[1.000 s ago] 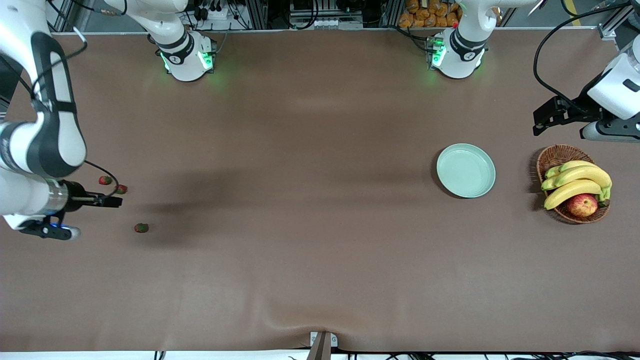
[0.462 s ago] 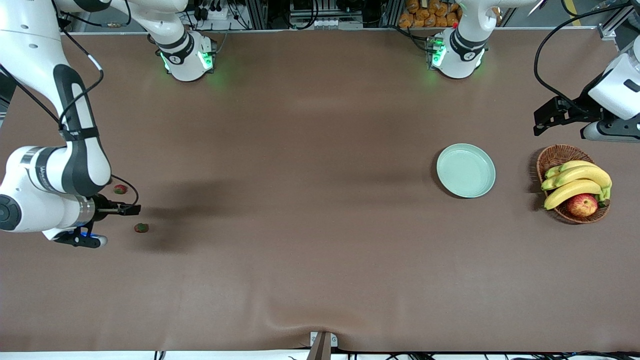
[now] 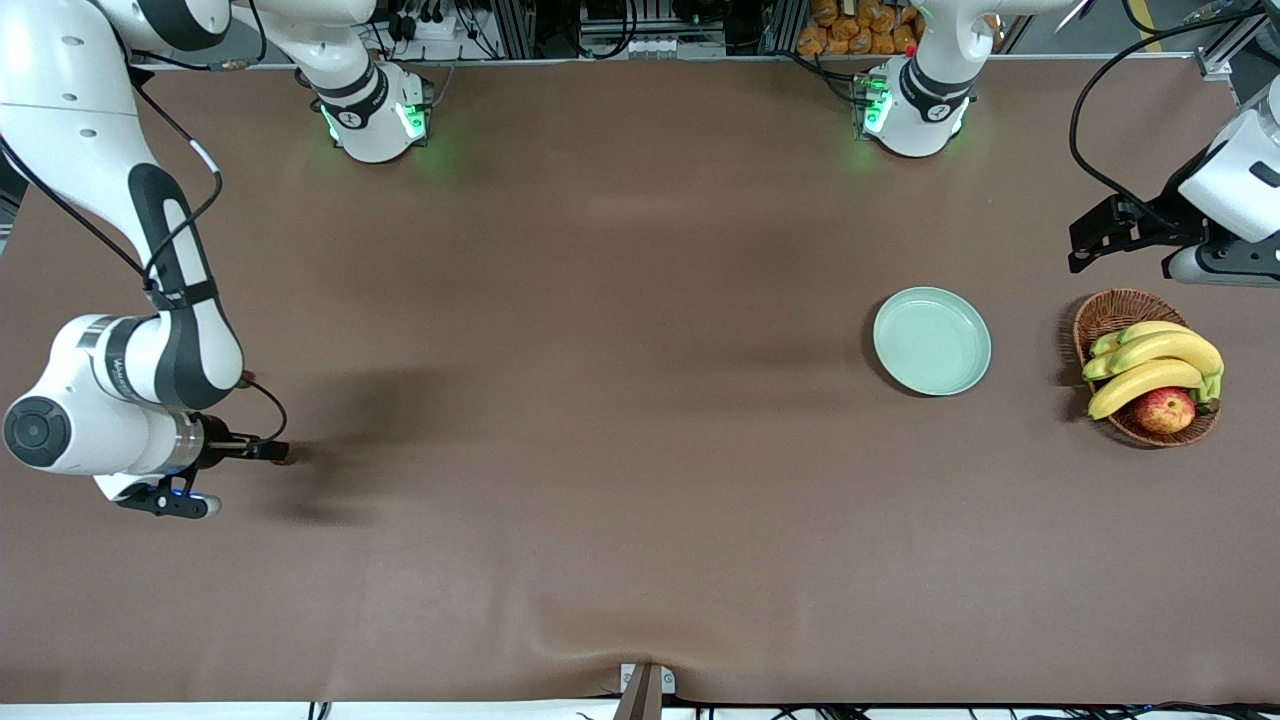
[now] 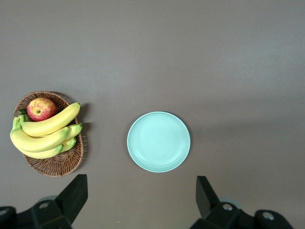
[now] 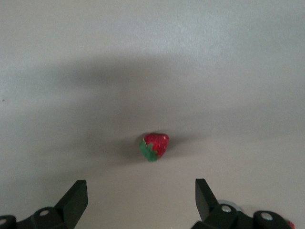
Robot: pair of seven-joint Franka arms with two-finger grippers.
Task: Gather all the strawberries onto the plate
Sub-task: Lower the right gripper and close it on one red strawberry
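My right gripper [image 3: 274, 451] is open and hangs over one strawberry [image 5: 154, 145], a red berry with a green top that lies on the table between and just ahead of the open fingers [image 5: 76, 196]. In the front view this berry is almost hidden under the gripper. A second strawberry [image 3: 243, 378] peeks out beside the right arm, and the third is hidden by that arm. The mint-green plate [image 3: 932, 341] lies empty toward the left arm's end, and it also shows in the left wrist view [image 4: 158, 141]. My left gripper [image 3: 1087, 234] is open and empty, and waits in the air beside the basket.
A brown wicker basket [image 3: 1112, 312] with bananas [image 3: 1150, 365] and a red-yellow apple [image 3: 1165, 409] stands beside the plate at the left arm's end. A brown cloth covers the table, with a ridge [image 3: 640, 640] at the edge nearest the front camera.
My right arm has swung toward the front camera. Its gripper has gone from beside the two farther strawberries to over the nearest one. The left arm has not moved.
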